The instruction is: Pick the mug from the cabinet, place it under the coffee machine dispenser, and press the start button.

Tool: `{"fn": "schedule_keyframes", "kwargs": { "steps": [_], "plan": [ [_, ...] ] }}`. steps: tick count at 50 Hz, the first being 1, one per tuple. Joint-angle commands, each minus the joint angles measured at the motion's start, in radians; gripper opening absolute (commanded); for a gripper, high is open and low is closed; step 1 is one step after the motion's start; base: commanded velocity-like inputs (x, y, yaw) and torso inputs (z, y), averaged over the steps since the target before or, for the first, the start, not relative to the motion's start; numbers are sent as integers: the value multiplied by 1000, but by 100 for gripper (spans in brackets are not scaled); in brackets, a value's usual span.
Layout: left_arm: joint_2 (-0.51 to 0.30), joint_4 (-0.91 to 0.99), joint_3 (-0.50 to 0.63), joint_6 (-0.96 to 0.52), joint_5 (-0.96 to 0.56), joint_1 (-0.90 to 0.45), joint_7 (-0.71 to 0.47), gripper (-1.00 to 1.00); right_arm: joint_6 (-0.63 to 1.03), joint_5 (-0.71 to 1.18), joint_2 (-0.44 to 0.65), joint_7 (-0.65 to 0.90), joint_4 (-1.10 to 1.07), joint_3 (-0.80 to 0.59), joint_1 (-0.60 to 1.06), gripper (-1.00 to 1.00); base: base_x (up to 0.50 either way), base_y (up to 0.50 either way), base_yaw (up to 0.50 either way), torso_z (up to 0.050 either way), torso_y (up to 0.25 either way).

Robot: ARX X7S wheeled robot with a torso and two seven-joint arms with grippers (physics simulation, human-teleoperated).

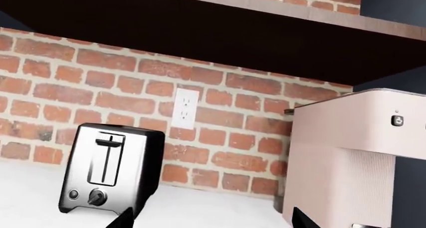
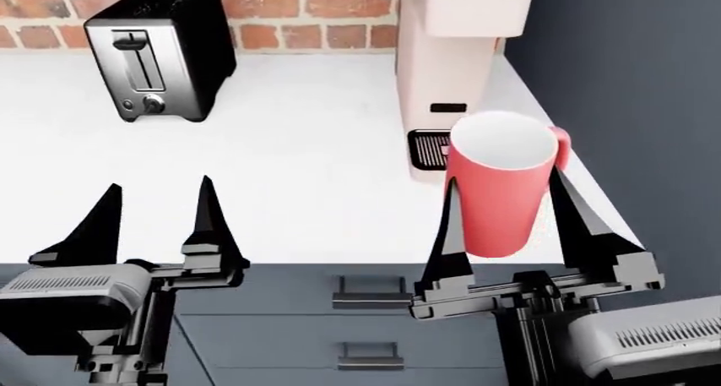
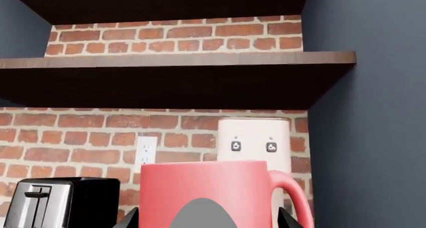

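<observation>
Head view is showing the right gripper [image 2: 504, 234] clamping the coral-red mug [image 2: 499, 187] by its smooth, rigid, probably slippery wall above the bench [image 2: 304, 175], beside the coffee machine [image 2: 451, 57], left gripper [image 2: 158, 221] gaping empty.

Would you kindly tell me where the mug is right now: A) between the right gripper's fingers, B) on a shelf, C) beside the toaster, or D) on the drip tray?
A: the mug sits upright between the fingers of the right gripper, in front of the coffee machine.
</observation>
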Motion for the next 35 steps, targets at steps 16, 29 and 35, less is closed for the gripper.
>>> {"fn": "schedule_keyframes", "kwargs": {
  "steps": [16, 29, 35],
  "plan": [
    [-7, -6, 9, 7, -4, -1, -9, 100, -11, -30, 10, 9, -4, -9, -1, -100, 250, 0, 0, 0, 1],
    [-13, -2, 9, 2, -13, -4, -15, 100, 75, -43, 1, 14, 84, 0, 130, -100, 0, 0, 0, 0, 0],
    [-16, 0, 6, -2, -21, -8, -20, 100, 84, -7, -10, 6, 155, 13, 182, -100, 0, 0, 0, 0, 0]
  ]
}}
